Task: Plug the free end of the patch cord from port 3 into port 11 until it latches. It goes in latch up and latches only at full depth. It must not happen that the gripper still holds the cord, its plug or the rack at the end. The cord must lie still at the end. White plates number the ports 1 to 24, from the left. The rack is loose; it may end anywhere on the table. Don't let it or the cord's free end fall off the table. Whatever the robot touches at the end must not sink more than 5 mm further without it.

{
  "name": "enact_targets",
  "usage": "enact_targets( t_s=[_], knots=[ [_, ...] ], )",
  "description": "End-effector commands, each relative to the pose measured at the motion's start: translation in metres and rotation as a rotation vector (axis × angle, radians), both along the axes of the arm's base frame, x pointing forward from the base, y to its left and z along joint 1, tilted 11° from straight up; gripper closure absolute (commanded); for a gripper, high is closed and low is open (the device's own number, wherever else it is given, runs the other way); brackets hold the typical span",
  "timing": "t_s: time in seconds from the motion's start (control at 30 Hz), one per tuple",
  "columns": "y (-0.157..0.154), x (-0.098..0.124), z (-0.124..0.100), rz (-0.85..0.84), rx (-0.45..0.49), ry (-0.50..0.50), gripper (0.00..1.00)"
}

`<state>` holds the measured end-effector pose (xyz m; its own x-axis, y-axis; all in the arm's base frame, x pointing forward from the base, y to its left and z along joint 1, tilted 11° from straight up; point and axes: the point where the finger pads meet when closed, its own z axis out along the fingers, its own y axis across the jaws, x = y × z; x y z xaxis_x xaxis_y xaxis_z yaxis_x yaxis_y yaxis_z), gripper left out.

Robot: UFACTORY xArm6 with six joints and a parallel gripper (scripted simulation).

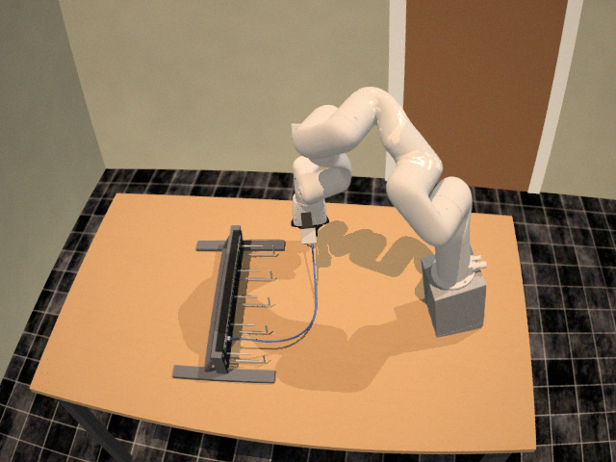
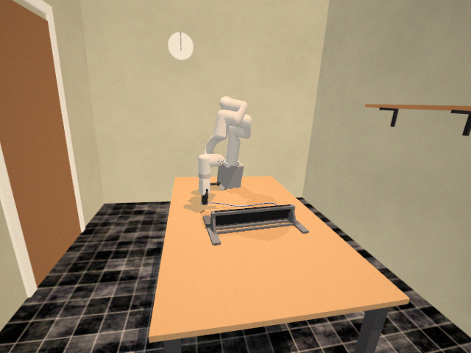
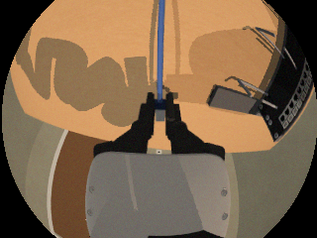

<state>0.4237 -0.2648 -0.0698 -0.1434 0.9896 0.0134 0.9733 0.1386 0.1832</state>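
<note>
A white robot arm (image 1: 418, 184) (image 2: 232, 132) holds its end effector (image 1: 309, 243) (image 2: 204, 201) (image 3: 159, 101) low over the wooden worktop (image 1: 397, 397) (image 2: 266, 273), its black fingers clenched on the plug (image 3: 159, 115) at the free end of a blue patch cord (image 1: 315, 293) (image 2: 243, 206) (image 3: 160, 50). The cord curves across to the dark rack (image 1: 222, 298) (image 2: 252, 208) (image 3: 282, 94), its other end seated in a port near the end farther from the end effector. The held plug is outside the rack, well apart from its row of ports. Gray feet (image 1: 223, 374) (image 2: 213, 235) (image 3: 233, 99) support the rack.
</note>
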Motion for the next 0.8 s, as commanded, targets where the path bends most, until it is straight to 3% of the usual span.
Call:
enact_targets(
  t_s=[0.0, 0.77],
  knots=[
    [-0.0009, 0.0004, 0.0045, 0.0, -0.002, -0.002, 1.0],
    [-0.0014, -0.0009, 0.0132, 0.0, -0.002, -0.003, 1.0]
  ],
)
